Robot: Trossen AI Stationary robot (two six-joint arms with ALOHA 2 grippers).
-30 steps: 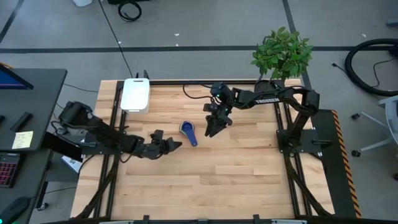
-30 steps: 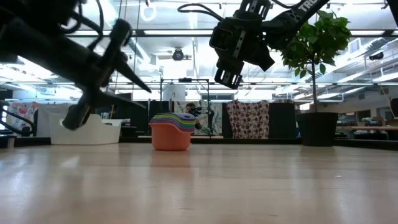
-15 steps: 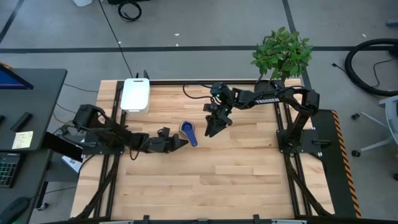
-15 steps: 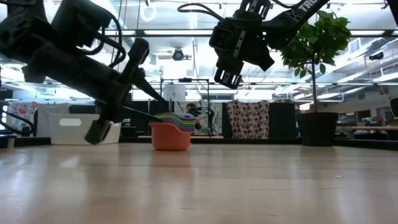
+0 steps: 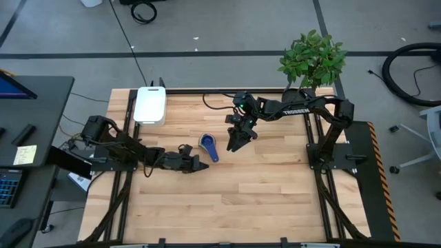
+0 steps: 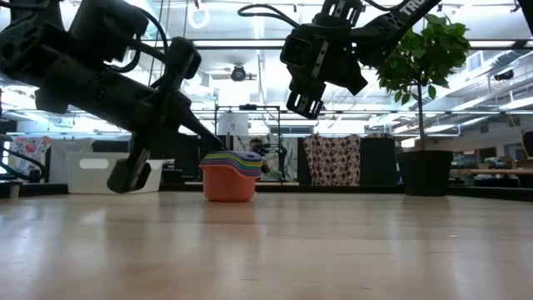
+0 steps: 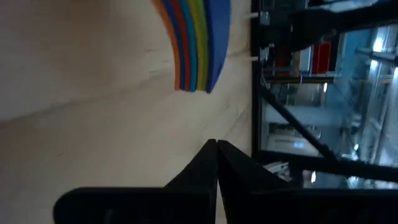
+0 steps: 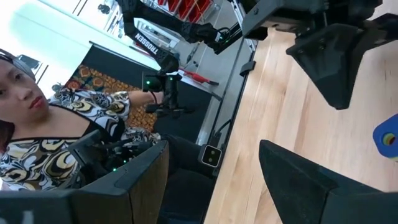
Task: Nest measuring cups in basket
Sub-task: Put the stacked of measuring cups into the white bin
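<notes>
**Cups stacked on table, basket apart**

The measuring cups (image 5: 208, 145) sit nested mid-table, well apart from the basket (image 5: 150, 105) at the far left edge. Left gripper (image 5: 200, 165) is closed, empty, just beside the stack. Right gripper (image 5: 235, 146) hangs partly open, empty, near it.

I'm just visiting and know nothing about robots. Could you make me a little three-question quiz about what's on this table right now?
1. True or false: the measuring cups are already stacked inside one another.
2. Where is the stack? A) in the white basket; B) on the bare table; C) held in a gripper.
3. Fill in: the left gripper has its fingers ____, while the right gripper hangs open above the table.

Key: 1 true; 2 B; 3 shut.
</notes>
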